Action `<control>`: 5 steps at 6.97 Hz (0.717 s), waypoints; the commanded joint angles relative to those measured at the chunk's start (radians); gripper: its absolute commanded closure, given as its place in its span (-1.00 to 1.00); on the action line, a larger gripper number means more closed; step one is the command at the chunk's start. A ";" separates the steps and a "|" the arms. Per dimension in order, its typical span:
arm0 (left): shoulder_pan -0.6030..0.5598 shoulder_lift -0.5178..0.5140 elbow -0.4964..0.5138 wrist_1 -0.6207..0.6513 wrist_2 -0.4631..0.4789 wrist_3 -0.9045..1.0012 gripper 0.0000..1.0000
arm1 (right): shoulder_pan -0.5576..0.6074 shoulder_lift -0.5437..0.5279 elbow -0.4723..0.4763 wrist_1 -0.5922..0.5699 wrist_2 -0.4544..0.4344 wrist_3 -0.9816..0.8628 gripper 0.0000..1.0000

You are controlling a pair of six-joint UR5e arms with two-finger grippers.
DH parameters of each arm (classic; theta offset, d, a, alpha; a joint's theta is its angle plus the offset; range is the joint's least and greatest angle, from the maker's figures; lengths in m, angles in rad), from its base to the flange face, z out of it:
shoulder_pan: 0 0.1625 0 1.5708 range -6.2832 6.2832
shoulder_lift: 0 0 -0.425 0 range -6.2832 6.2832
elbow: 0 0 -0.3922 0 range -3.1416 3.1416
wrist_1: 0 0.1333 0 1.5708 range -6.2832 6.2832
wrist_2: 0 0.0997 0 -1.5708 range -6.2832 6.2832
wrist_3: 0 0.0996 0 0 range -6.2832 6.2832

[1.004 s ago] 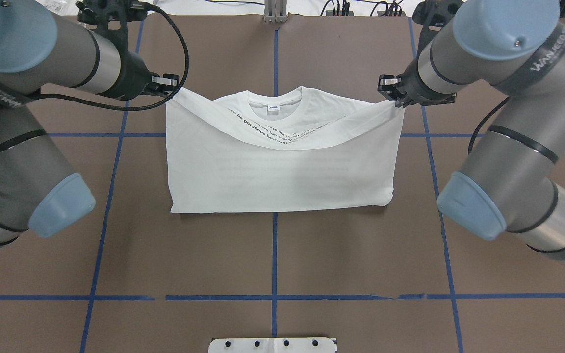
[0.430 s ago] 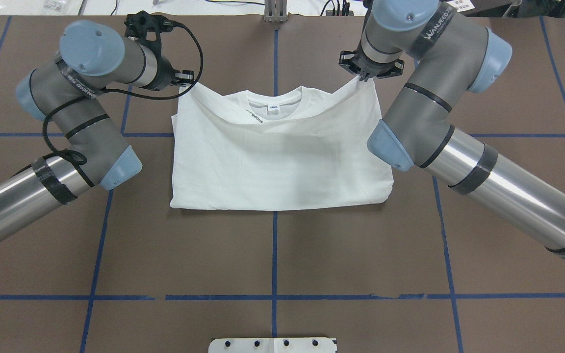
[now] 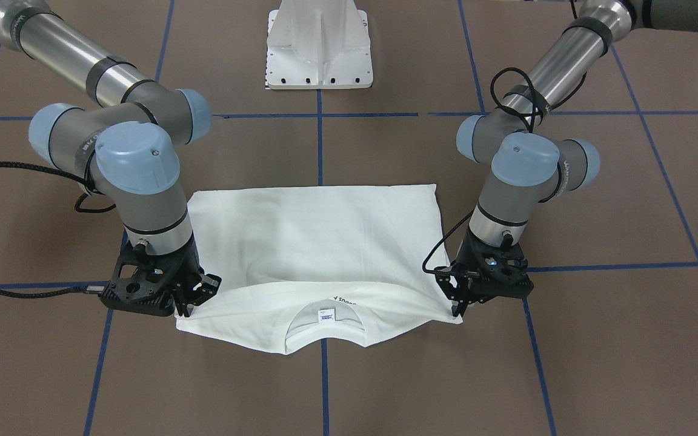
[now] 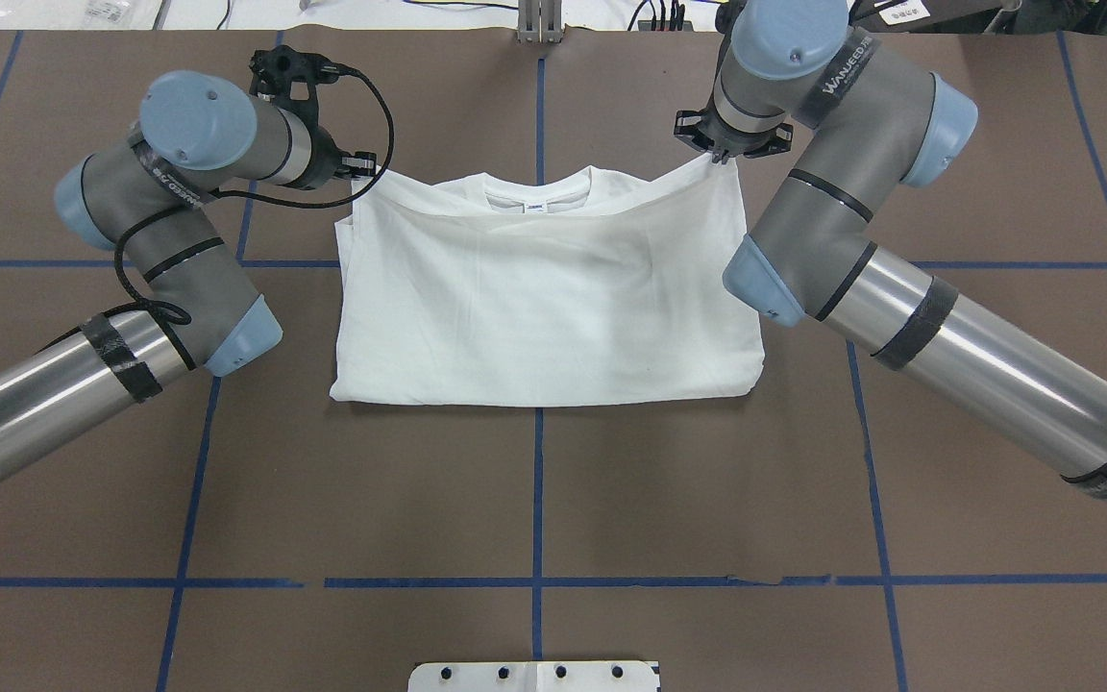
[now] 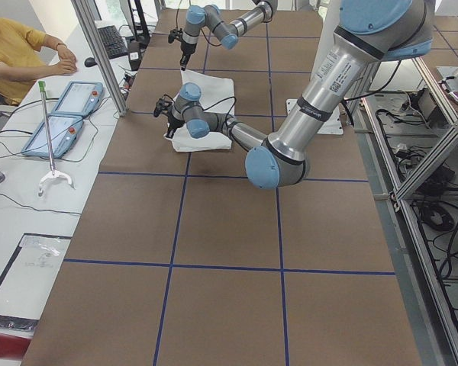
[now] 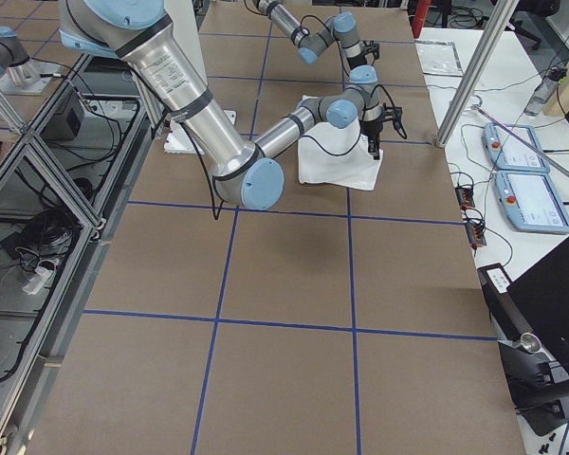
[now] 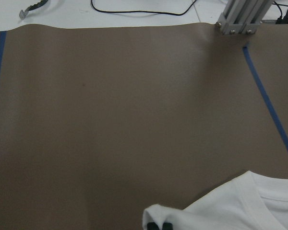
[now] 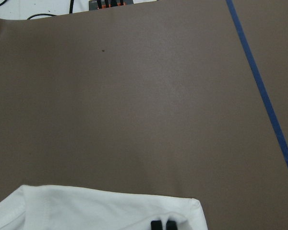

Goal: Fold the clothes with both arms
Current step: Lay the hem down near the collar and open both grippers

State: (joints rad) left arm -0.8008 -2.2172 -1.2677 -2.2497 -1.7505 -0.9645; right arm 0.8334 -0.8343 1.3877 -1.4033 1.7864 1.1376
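A white long-sleeved T-shirt (image 4: 544, 298) lies folded at upper centre of the worktop (image 4: 534, 500), with the left pincer (image 4: 368, 174) and right pincer (image 4: 719, 160) each clamped on a top corner. Light, limp cotton, it likely sags mid-span; corners and hems offer the surest hold.

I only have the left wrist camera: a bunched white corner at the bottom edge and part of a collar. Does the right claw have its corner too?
Observer: Yes. The right claw is shut on the shirt's other far corner, across from the left claw.
Operator: Does the folded layer cover the collar?
Observer: No. Its edge sags between the claws and stops just short of the collar; the neck label shows.
Operator: And the near side?
Observer: The fold line there lies straight on the table.
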 commanded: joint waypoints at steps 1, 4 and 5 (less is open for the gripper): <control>-0.001 0.001 -0.006 -0.001 0.003 0.029 1.00 | 0.024 0.000 -0.001 0.006 0.002 -0.016 1.00; -0.003 0.002 -0.009 0.001 0.002 0.029 1.00 | 0.027 -0.012 0.002 0.006 -0.001 -0.012 1.00; -0.003 0.002 -0.010 0.001 0.000 0.030 1.00 | 0.021 -0.019 0.002 0.006 -0.001 -0.006 0.75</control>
State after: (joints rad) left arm -0.8035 -2.2156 -1.2765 -2.2489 -1.7491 -0.9355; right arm 0.8601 -0.8445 1.3904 -1.3975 1.7862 1.1263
